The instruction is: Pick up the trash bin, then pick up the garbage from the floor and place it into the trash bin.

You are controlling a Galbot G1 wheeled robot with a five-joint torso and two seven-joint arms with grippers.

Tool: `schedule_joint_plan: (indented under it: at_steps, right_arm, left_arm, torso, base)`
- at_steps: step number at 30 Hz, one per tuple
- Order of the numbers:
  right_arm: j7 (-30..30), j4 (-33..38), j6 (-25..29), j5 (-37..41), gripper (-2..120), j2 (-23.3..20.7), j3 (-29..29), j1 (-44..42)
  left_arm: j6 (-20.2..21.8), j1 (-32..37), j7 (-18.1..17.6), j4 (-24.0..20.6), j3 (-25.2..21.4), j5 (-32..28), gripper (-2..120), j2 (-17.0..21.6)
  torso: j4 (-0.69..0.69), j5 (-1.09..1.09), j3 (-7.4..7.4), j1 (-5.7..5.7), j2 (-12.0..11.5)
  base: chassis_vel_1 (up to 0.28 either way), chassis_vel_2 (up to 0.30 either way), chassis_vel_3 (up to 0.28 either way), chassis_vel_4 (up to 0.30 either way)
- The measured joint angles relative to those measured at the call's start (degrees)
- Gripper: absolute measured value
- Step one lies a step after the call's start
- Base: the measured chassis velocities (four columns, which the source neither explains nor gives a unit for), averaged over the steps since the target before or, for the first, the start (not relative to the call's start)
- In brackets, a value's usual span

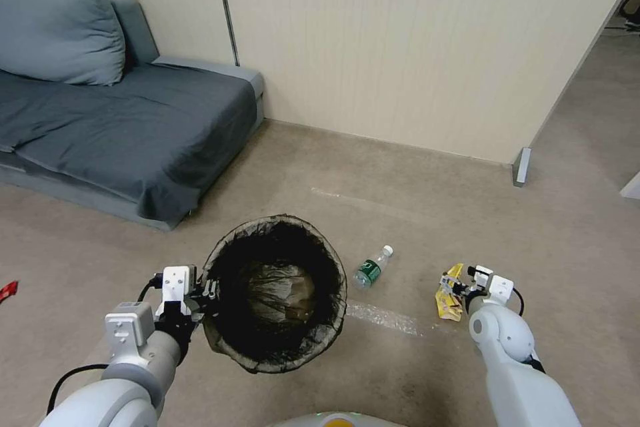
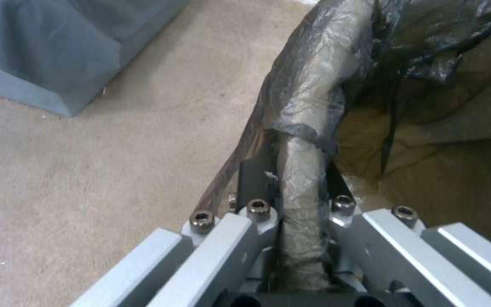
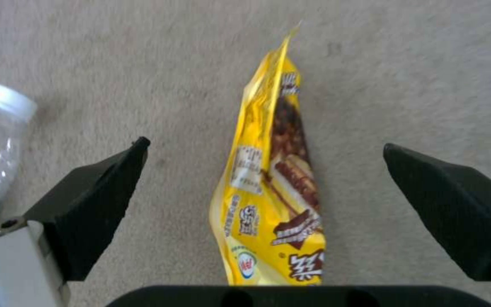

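Left gripper (image 1: 203,293) is pinching the rim of the trash bin (image 1: 337,307) tight, with the dark bag (image 2: 308,106) squeezed between its fingers, and it is holding the bin up at the robot's left side with the mouth facing up. Moving right, a clear bottle (image 1: 371,269) with a green label is lying on the carpet (image 1: 413,213) just past the bin. Further right, the right gripper (image 1: 452,285) is hanging low over the yellow snack wrapper (image 3: 271,187) with its fingers (image 3: 95,204) spread wide and nothing in them. In the right wrist view the wrapper's long side is running straight away from the gripper, right between the two fingers. So the right arm is the nearer one, and closing should catch the wrapper across its thin side.
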Motion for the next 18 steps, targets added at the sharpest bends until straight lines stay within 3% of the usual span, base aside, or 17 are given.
schedule_joint_plan:
  at_steps: [14,18]
  right_arm:
    - [-1.73,-12.46,2.11,-1.78,100,0.66,-2.23,6.49]
    - [-2.13,-14.83,2.57,-1.88,93,0.86,-2.09,7.09]
  left_arm:
    - [0.63,0.37,0.76,0.00,-0.17,0.35,1,0.06]
    - [0.62,0.43,1.10,0.00,-0.13,0.62,1,0.01]
  torso:
    - [0.00,0.00,0.00,0.00,0.00]
    - [0.00,-0.01,0.00,0.00,0.00]
  base:
    - [0.000,0.000,0.000,0.000]
    - [0.000,0.000,0.000,0.000]
